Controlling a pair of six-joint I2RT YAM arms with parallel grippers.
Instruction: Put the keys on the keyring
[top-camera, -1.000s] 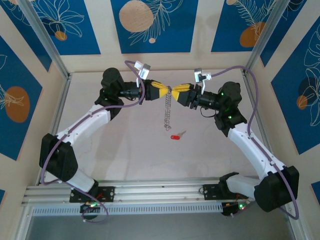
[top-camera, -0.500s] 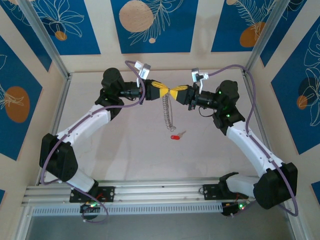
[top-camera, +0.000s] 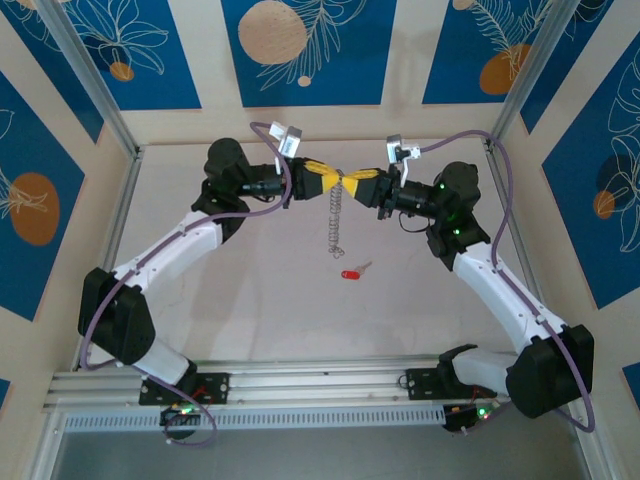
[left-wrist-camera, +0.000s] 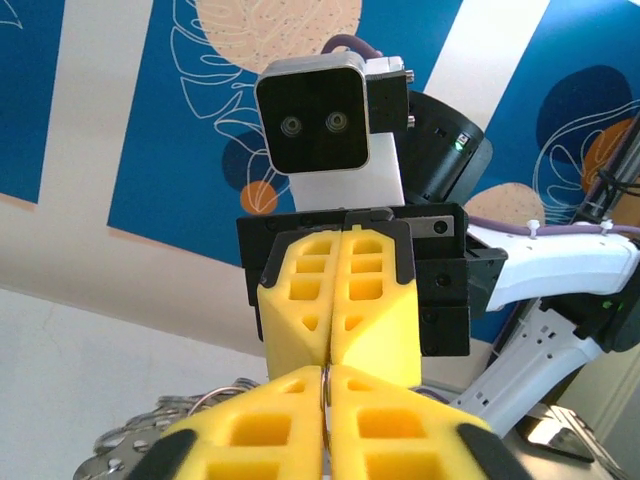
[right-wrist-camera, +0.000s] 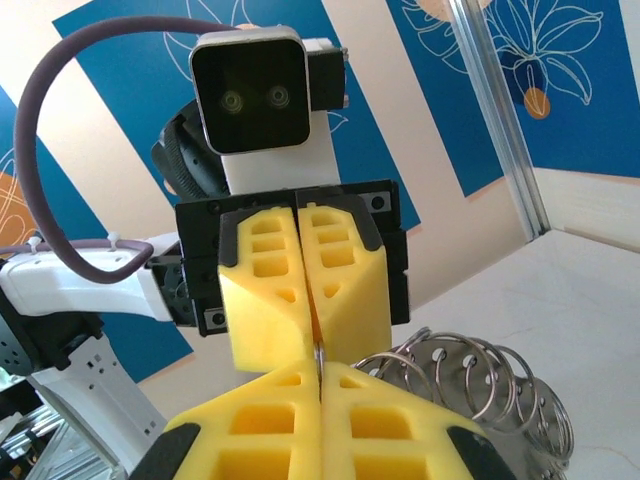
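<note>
Pinching coiled-wire keyring (top-camera: 337, 220) — yellow left gripper (top-camera: 335, 180), right gripper (top-camera: 350, 180), red key (top-camera: 350, 274)

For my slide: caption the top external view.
Left gripper and right gripper pinch the dangling keyring; the red key lies on the table.

Pale table (top-camera: 250, 300) walled by blue leaf-printed panels (top-camera: 300, 70) with orange discs.

You've got 2 arms here, the left arm (top-camera: 180, 245) and the right arm (top-camera: 500, 290), so 2 grippers too: left gripper (top-camera: 334, 180) and right gripper (top-camera: 349, 180). Besides that, just 1 keyring (top-camera: 336, 220) and 1 red key (top-camera: 350, 274).
</note>
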